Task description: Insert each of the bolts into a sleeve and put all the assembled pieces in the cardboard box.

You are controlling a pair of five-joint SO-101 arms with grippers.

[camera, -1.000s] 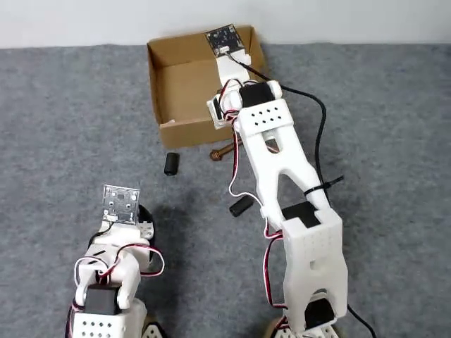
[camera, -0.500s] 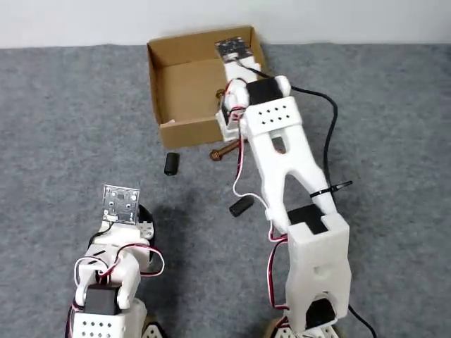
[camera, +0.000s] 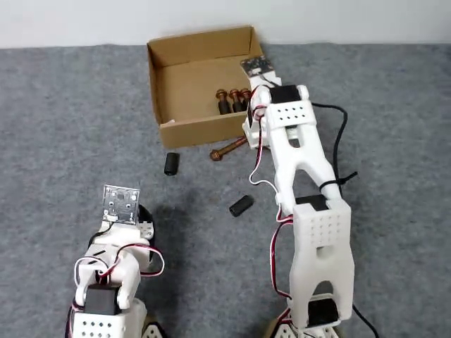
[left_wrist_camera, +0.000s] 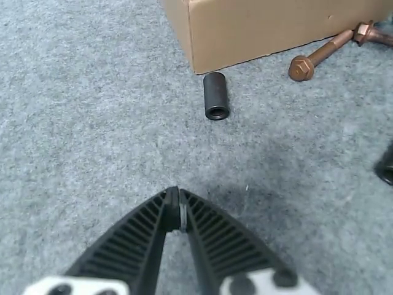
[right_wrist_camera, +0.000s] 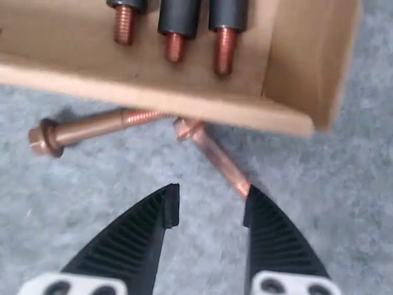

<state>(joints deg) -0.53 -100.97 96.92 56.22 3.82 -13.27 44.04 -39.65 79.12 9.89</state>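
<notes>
The cardboard box (camera: 184, 125) sits at the back of the table with three assembled bolt-and-sleeve pieces (camera: 233, 101) lying inside. Their sleeves (right_wrist_camera: 178, 13) show in the right wrist view. Two loose copper bolts lie just outside the box's front wall: one (right_wrist_camera: 92, 128) lengthwise along it, another (right_wrist_camera: 212, 157) slanting toward my right gripper (right_wrist_camera: 209, 206), which hovers open and empty over them by the box's front right corner. Two black sleeves lie on the carpet, one (camera: 171, 163) near the box (left_wrist_camera: 216, 95), one (camera: 241, 205) further forward. My left gripper (left_wrist_camera: 178, 209) rests shut and empty near the front.
Grey carpet (camera: 70, 141) covers the table, with open room to the left and far right. The right arm's black cable (camera: 337, 144) loops beside it. The box's front wall (right_wrist_camera: 153, 98) stands between the loose bolts and the assembled pieces.
The right arm has pulled back out of the box toward its front right corner, leaving the three assembled pieces uncovered inside. The left arm has not moved.
</notes>
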